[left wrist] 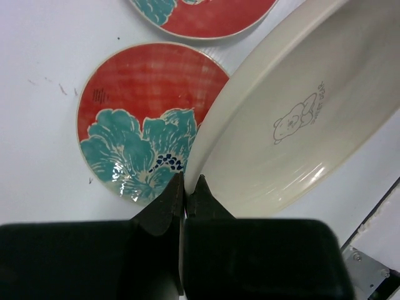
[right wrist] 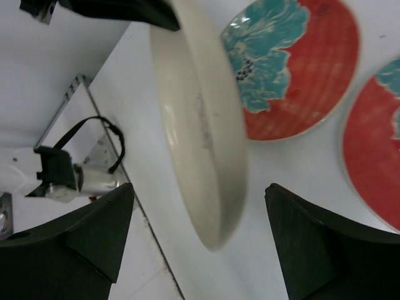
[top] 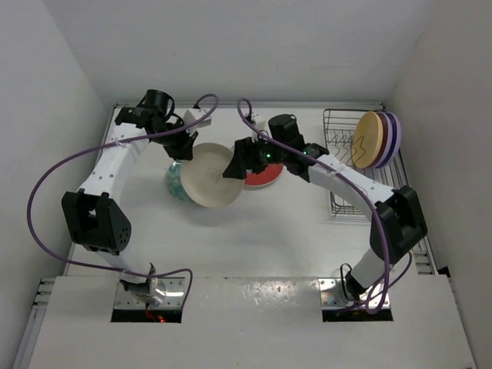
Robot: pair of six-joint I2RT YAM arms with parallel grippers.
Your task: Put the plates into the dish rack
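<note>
A cream plate (top: 206, 175) hangs tilted over the table, and my left gripper (top: 183, 147) is shut on its rim (left wrist: 185, 187). My right gripper (top: 231, 166) stands open with the plate's opposite edge (right wrist: 206, 156) between its fingers (right wrist: 119, 231), not touching either one. Two red plates with teal flowers lie flat beneath: one (left wrist: 150, 119) under the cream plate, one (top: 264, 177) by the right arm. The dish rack (top: 342, 204) at the right holds a yellow-orange plate (top: 369, 140) and lavender plates (top: 390, 137) upright.
White walls close in the table at the back and both sides. A purple cable (top: 46, 192) loops off the left arm. The table's near edge with a metal bracket (right wrist: 75, 178) shows in the right wrist view.
</note>
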